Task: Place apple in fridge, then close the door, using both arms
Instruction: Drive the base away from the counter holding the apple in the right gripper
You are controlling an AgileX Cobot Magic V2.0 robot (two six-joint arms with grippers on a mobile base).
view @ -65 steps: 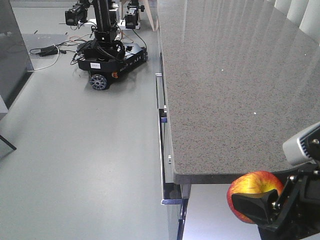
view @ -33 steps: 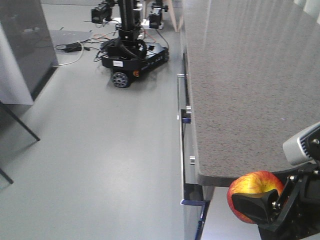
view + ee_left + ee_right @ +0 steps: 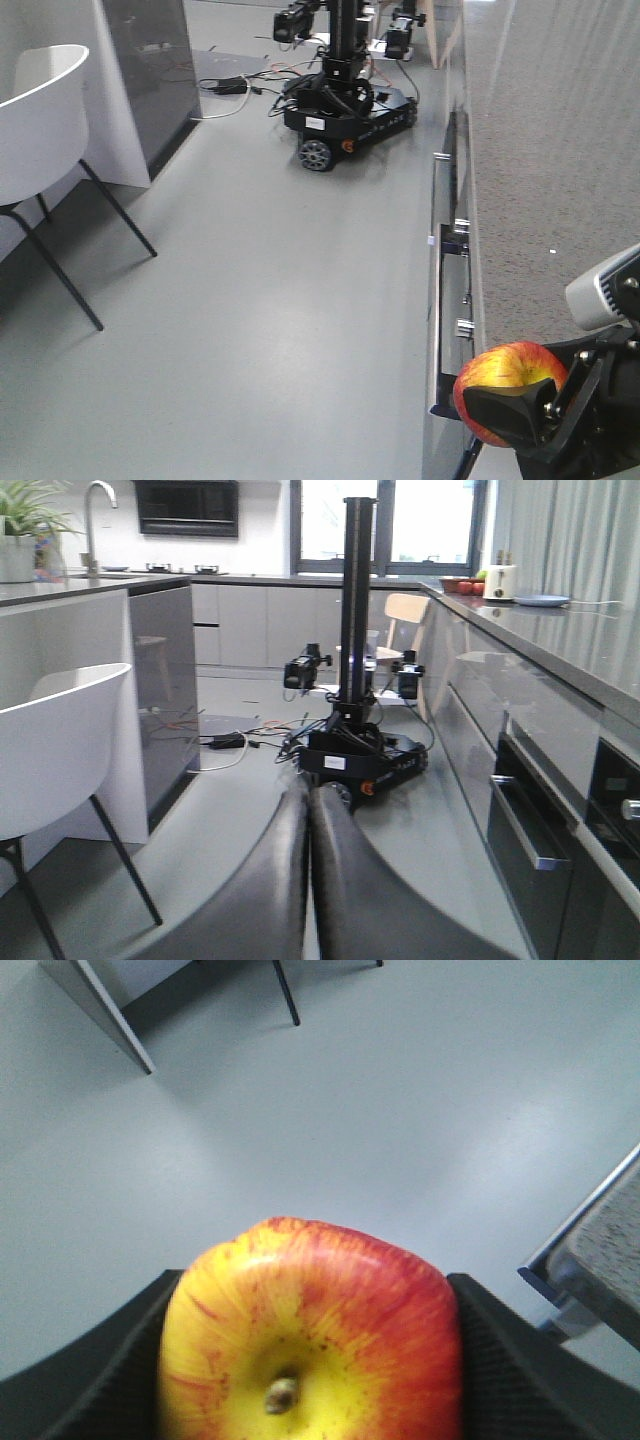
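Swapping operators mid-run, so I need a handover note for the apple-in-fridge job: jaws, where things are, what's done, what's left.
Right gripper: jaws shut on the apple, held above the floor beside the counter edge.
Left gripper: jaws shut, empty, pointing toward a parked wheeled robot.
Fridge and door: can't pick them out for sure in these views.
Done: apple picked up.
Left: get to the fridge, put the apple inside, close the door.
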